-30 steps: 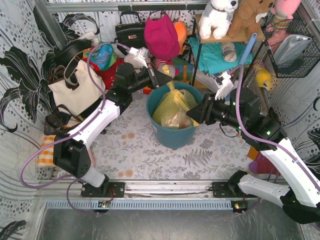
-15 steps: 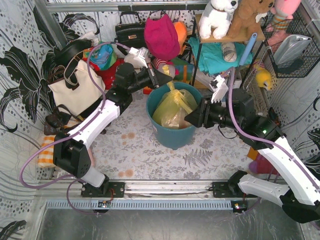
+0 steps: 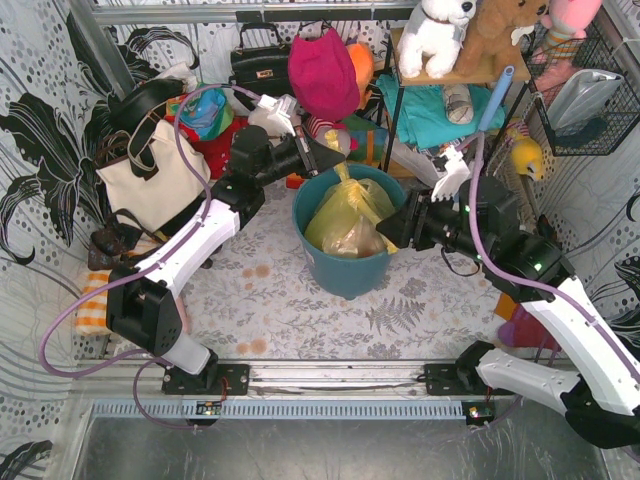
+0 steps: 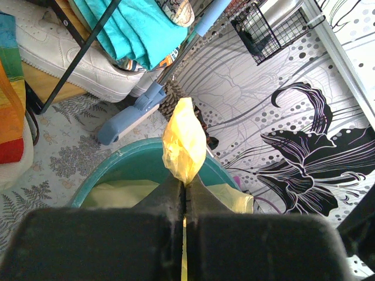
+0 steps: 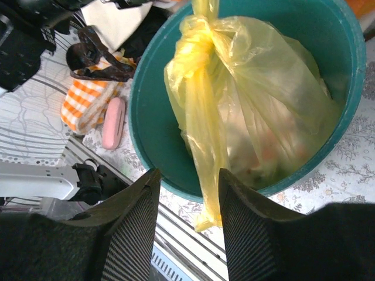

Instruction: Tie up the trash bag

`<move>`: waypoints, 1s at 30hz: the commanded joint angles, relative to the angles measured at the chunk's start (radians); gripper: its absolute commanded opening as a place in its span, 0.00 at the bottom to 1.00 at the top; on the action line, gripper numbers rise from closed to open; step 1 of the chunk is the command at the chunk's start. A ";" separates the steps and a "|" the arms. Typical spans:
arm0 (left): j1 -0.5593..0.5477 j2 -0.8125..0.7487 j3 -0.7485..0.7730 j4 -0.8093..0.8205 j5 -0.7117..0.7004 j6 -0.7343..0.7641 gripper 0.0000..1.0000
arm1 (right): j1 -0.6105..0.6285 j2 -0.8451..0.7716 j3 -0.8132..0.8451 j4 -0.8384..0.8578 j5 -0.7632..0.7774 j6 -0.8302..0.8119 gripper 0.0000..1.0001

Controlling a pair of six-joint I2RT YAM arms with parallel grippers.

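Pinching the topmost tail (image 4: 184,140) of the trash bag (image 3: 345,215), my left fingers (image 4: 169,202) are clenched flat together on the thin yellow plastic and hold it up over the far rim of the teal bin (image 3: 340,275), which stands about midway between the left and right edges of the tabletop (image 3: 300,310), somewhat toward its far edge. The bag sits inside the bin, its gathered neck rising roughly upright from the bulging body to my left fingers. A bunched knot (image 5: 202,41) shows on that neck, and from it a loose strand (image 5: 208,158) hangs down past the bin's rim on the side facing the right edge. My right fingers (image 5: 132,216) are released and spread apart at that side of the bin, and in the right wrist view the strand drops between them; whether the plastic touches either one I cannot tell. The strand's long axis runs nearly straight down, in line with the neck above it and across the gap of my right fingers, so the right arm is the nearer one to it while the left anchors the top. As I judge it, the tying is well along, and the next move calls for the right fingers to close on the strand and draw it away from the left to snug the knot. The film looks slippery and could slide free or tear if pulled hard.
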 commanded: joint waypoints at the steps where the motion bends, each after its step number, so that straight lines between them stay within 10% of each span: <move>1: 0.005 -0.018 0.021 0.055 0.014 -0.001 0.00 | 0.005 0.015 -0.026 0.007 -0.010 0.002 0.44; 16: 0.006 -0.015 0.017 0.061 0.019 -0.005 0.00 | 0.005 0.034 -0.119 0.111 -0.200 0.037 0.33; 30: 0.007 -0.020 0.006 0.063 0.016 -0.005 0.00 | 0.004 -0.020 -0.295 0.410 -0.219 0.149 0.00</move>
